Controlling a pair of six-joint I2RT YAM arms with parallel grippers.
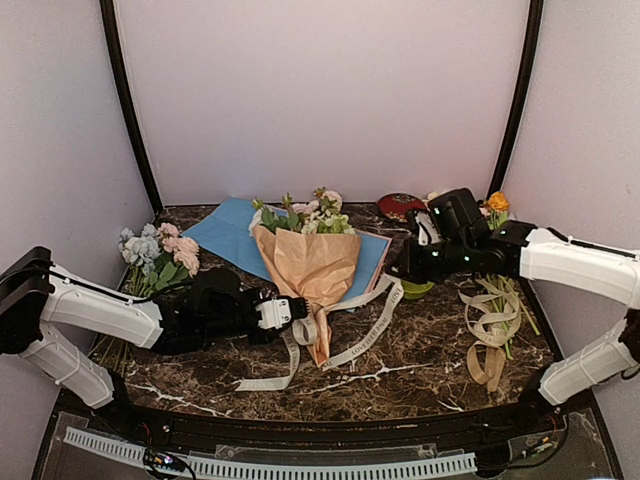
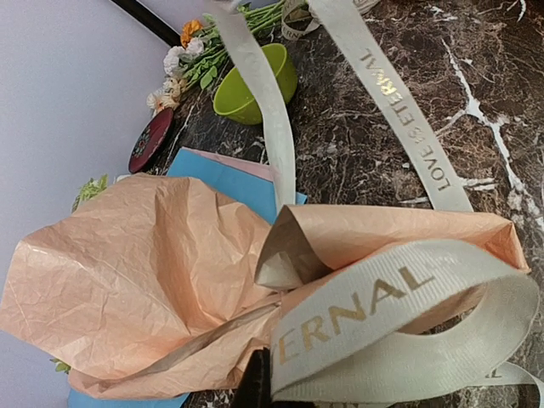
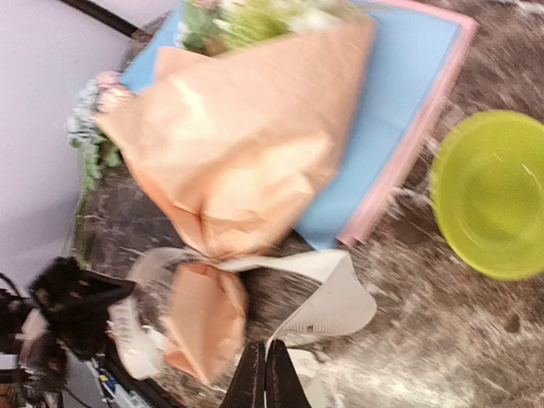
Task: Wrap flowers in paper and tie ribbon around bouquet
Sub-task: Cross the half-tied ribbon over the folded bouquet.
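Top view: the bouquet (image 1: 310,265) lies at mid-table on a light blue sheet (image 1: 228,235), its narrow end toward the arms. The flowers (image 1: 305,213) show from the wide far end of the paper (image 1: 312,262). The ribbon (image 1: 372,328) crosses the narrow neck, and its two tails trail onto the marble table (image 1: 430,355). The left gripper (image 1: 290,312) sits at the neck from the left, touching the ribbon loop. The right gripper (image 1: 397,272) is just right of the bouquet, near a green bowl (image 1: 415,290). A bunch with blue blooms (image 1: 150,255) lies far left. Left wrist view: a dark fingertip (image 2: 253,382) shows at the bottom edge. The lettered ribbon (image 2: 399,310) rises from it in a standing loop across the creased paper (image 2: 144,280). The claw is closed and appears clamped on the ribbon. Right wrist view: the right gripper (image 3: 265,374) has both fingers pressed together. A curled ribbon tail (image 3: 336,297) ends just beside the tips; whether it is caught cannot be told. The paper (image 3: 246,144) is blurred, and the bowl (image 3: 493,195) is at right.
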